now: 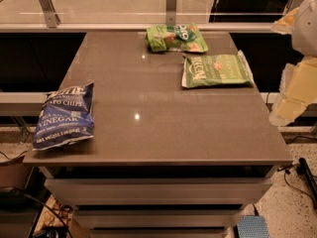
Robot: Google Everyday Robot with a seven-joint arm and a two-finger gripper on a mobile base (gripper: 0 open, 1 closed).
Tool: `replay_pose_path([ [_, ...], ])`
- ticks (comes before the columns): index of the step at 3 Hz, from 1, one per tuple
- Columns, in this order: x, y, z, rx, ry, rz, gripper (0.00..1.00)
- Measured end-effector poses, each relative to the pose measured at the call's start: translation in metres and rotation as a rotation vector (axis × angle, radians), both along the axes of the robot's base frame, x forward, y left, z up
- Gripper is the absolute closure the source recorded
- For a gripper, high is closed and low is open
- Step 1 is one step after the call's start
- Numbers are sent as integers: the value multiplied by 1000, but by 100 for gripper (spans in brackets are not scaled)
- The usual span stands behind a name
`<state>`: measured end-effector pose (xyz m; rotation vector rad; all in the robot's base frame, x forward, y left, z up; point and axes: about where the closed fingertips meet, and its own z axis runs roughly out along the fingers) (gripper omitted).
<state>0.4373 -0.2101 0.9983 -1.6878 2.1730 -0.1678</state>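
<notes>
My gripper [293, 92] hangs at the right edge of the camera view, pale yellow and white, just off the right side of the brown table [148, 133]. It holds nothing that I can see. Nearest to it lies a flat green chip bag [216, 70] on the table's right side. A second, crumpled green bag [176, 37] sits at the far edge. A blue bag of salt and vinegar chips [65, 115] lies at the near left corner, partly over the edge.
A glass railing with metal posts [171, 4] runs behind the table. Drawers or shelves [158, 190] sit under the tabletop. Cables [297, 175] lie on the speckled floor at the right, and dark clutter at the lower left.
</notes>
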Motion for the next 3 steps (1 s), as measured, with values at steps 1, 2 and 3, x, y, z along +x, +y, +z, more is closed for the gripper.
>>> replay_pose_path([
  [1, 0, 0, 1, 0, -2, 0, 0],
  [2, 12, -1, 8, -9, -45, -22, 0],
  [3, 34, 1, 15, -29, -116, -57, 0],
])
